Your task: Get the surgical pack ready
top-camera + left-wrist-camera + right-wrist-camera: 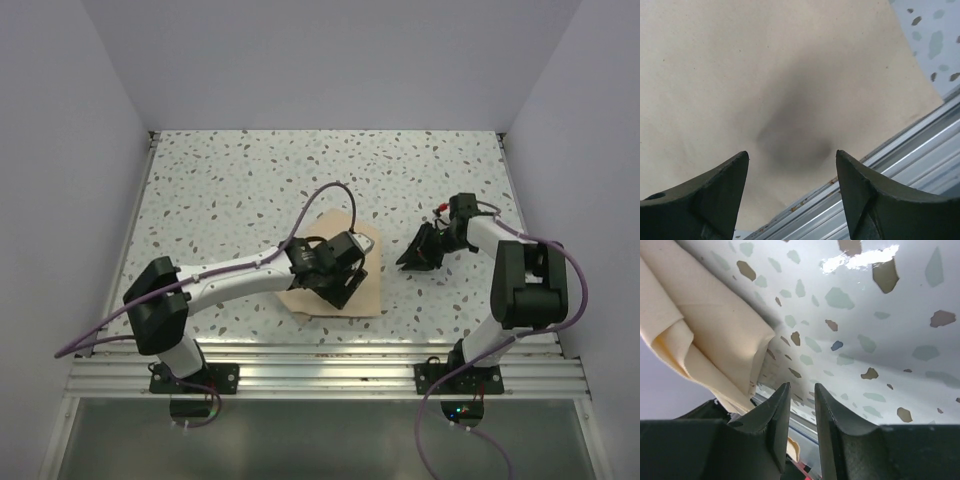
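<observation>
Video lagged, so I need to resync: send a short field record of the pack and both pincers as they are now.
pack: surgical pack, tan cloth folded into a bundle, lying on the speckled table toward its near edge
contents: hidden by the cloth
left pincer: open, directly over the pack, nothing between the fingers
right pincer: slightly open, empty, to the right of the pack and apart from it

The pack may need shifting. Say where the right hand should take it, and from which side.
Probably the folded right edge of the pack, approached low from the right, where the right hand faces it. Stacked cloth layers form a thick lip there; the pack's top is flat, with nothing to pinch.
</observation>
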Motion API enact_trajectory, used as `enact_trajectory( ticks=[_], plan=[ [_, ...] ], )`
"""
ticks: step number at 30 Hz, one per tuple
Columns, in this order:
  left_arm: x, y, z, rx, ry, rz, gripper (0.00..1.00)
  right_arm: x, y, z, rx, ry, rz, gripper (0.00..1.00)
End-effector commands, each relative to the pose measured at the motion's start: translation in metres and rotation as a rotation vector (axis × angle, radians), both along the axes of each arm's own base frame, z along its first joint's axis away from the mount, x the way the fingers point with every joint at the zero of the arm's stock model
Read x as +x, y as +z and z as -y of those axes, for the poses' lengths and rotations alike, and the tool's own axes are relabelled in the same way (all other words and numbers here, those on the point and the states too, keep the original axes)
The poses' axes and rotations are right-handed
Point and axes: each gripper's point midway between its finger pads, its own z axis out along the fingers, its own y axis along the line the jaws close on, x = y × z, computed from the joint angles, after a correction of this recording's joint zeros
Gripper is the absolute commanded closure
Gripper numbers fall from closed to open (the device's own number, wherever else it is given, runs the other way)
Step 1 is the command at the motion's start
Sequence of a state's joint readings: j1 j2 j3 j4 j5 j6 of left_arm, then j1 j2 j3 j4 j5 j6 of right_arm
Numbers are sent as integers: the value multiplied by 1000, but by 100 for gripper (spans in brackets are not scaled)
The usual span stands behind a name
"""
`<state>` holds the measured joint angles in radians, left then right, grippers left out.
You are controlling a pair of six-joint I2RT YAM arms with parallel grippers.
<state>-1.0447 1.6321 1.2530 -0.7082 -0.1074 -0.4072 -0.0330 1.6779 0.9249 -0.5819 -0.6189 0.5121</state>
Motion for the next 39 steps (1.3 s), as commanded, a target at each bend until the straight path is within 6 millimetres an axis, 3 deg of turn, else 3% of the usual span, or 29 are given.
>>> enact_trajectory(
  ticks=[1, 4, 7, 14, 24, 33, 39],
  plan=[
    [10, 1, -11, 152, 6, 177, 24, -10, 10, 0, -3, 27, 10, 69],
    [8, -15, -17, 231, -6, 221, 24, -15, 8, -2, 5, 25, 8, 68],
    [12, -18, -21, 257, 8, 270, 26, -19, 6, -3, 10, 24, 7, 68],
    [11, 14, -10, 99, -13, 306, 30, -22, 8, -2, 10, 25, 10, 68],
    [8, -28, -17, 160, -39, 231, 33, -22, 6, -3, 15, 17, 7, 68],
    [7, -41, -14, 187, -56, 209, 32, -25, 4, -5, 24, 19, 4, 69],
    [13, -49, -21, 237, -42, 217, 48, -25, 6, -5, 27, 20, 10, 69]
  ],
)
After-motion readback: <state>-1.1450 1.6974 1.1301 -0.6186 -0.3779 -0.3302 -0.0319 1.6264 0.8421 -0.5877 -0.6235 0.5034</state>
